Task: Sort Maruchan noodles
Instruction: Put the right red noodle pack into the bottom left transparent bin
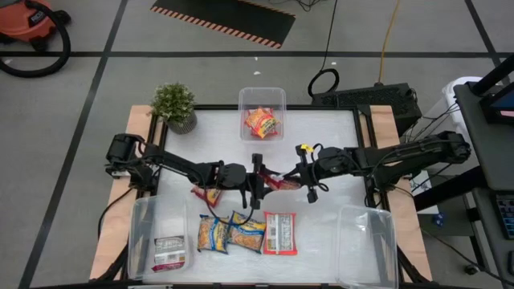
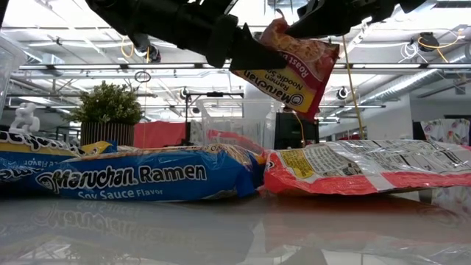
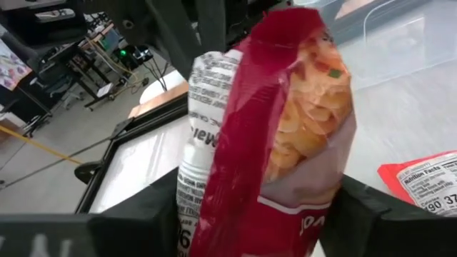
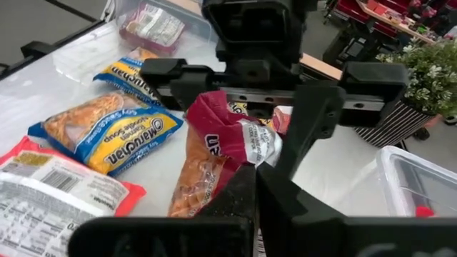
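Packets lying nearest the front edge of the table are 2 yellow-blue packets and 1 red-and-white packet, all flat, rectangular and made of crinkly, glossy film.

**Held item.** 1 red packet hangs in the air above the middle of the table, tilted, between both arms. The right gripper has its fingers pinched tight on one end of it. The left gripper has its fingers set wide on either side of the other end, pressing on it and holding it.

**Hazards.**
1. Dropped transfer: if the right fingers let go and the left fingers hold too loosely, the slick film is likely to slide out and the packet falls among the 3 below.
2. Crushed contents: the noodle block inside is brittle, and a hard squeeze on its edge may break it.
3. Torn seam: opposing pulls from 2 arms may stretch or split the thin film.
4. Wrong bin: a clear bin at the far edge holds an orange-red packet, and a clear bin at the front left holds a dark red-and-white packet. Similar reds invite a mix-up.
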You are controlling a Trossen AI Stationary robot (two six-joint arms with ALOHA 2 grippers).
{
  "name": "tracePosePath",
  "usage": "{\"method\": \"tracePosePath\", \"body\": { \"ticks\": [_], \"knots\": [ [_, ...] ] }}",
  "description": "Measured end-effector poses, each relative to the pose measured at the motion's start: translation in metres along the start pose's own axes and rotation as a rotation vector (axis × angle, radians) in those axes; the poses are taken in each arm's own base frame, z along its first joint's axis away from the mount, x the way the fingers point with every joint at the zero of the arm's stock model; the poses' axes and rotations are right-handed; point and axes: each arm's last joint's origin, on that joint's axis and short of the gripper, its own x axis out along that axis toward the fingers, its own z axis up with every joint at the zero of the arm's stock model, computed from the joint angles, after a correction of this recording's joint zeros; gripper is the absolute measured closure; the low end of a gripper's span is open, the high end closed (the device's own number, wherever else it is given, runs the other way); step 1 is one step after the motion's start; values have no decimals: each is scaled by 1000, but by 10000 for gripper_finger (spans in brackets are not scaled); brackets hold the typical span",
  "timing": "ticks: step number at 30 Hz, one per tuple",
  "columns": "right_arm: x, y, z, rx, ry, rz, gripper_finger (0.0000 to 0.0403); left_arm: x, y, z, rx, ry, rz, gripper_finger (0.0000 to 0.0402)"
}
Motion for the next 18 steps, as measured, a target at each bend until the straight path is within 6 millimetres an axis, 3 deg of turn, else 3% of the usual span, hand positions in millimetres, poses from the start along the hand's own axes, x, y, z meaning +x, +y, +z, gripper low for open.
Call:
{"method": "tracePosePath", "body": {
  "ticks": [9,18],
  "knots": [
    [-3,-2,3,-12,13,-115,398,-1,0,2,40,-4,7,254],
    [-22,0,11,-13,-21,-170,316,-5,2,4,33,11,10,253]
  ]
}}
